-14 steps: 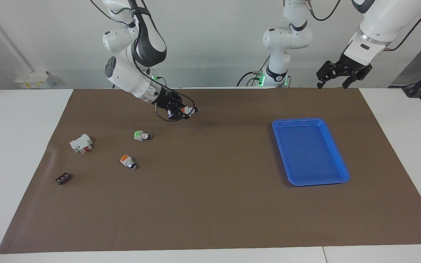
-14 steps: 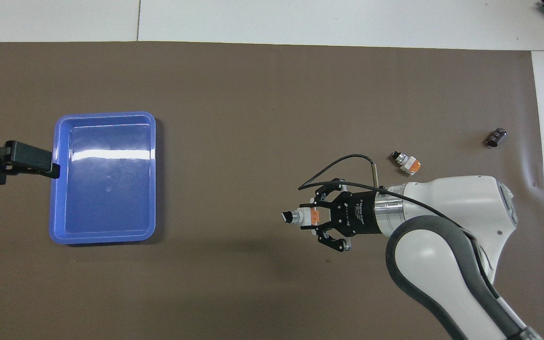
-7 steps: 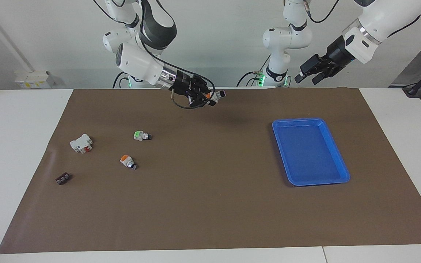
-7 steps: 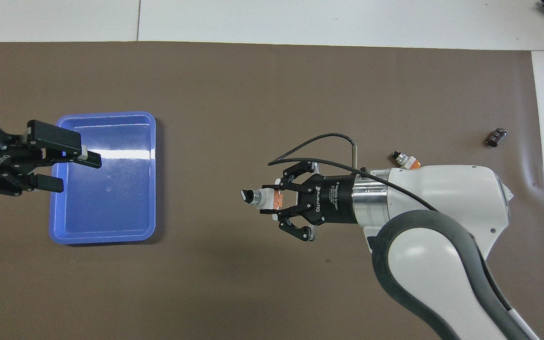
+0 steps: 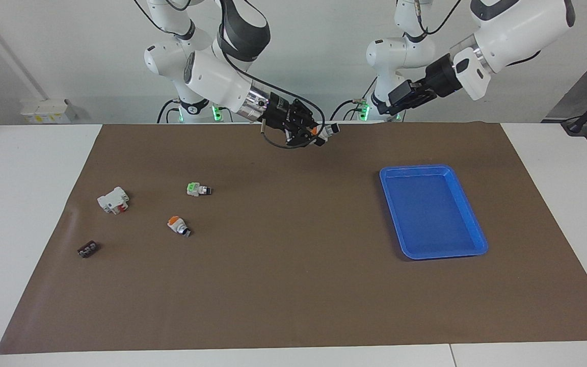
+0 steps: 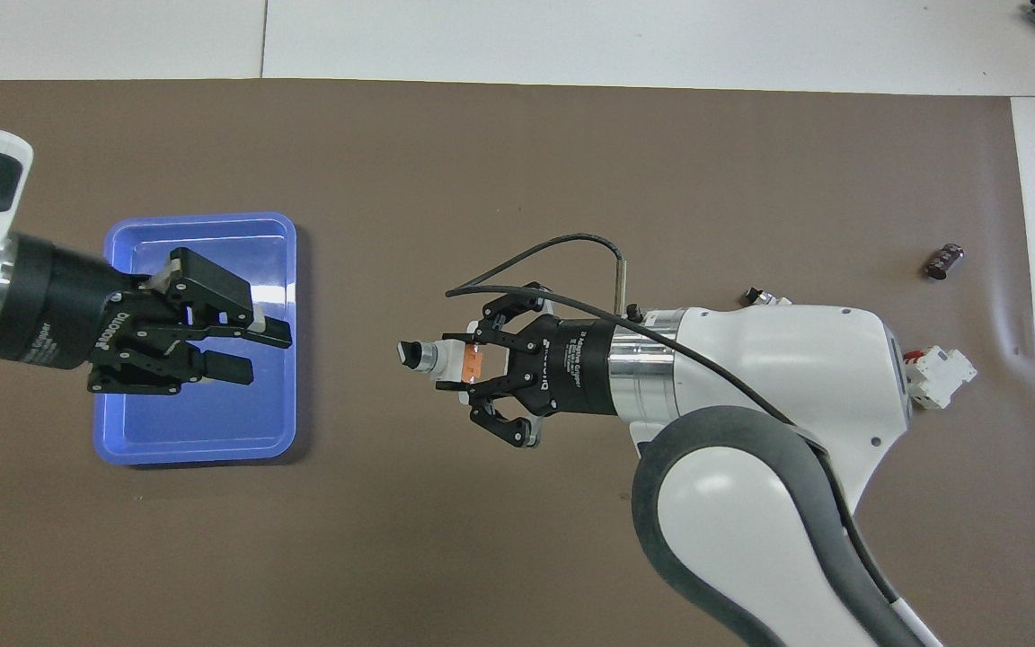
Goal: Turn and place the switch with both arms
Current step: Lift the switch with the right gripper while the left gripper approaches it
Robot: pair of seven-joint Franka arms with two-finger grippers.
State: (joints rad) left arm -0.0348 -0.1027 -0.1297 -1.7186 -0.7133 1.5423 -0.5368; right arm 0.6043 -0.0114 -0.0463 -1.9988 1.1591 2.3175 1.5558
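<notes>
In the facing view, the switch (image 5: 325,131) is held clamped in the right gripper (image 5: 318,134), raised over the mat's (image 5: 293,285) edge nearest the robots, black end pointed toward the left gripper (image 5: 382,109). The left gripper is raised nearby, clear of the switch. In the overhead view, the left gripper (image 6: 257,349) is seen over the blue tray (image 6: 203,449), fingers (image 6: 268,331) partly apart, nothing between them. The right gripper (image 6: 459,361) is shown gripping the switch (image 6: 441,358) by its orange end.

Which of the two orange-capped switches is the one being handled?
Follow the white right arm to its black hand, up over the brown mat. The orange-capped, white-bodied switch is clamped there, black end toward the left hand; its twin lies on the mat.
</notes>
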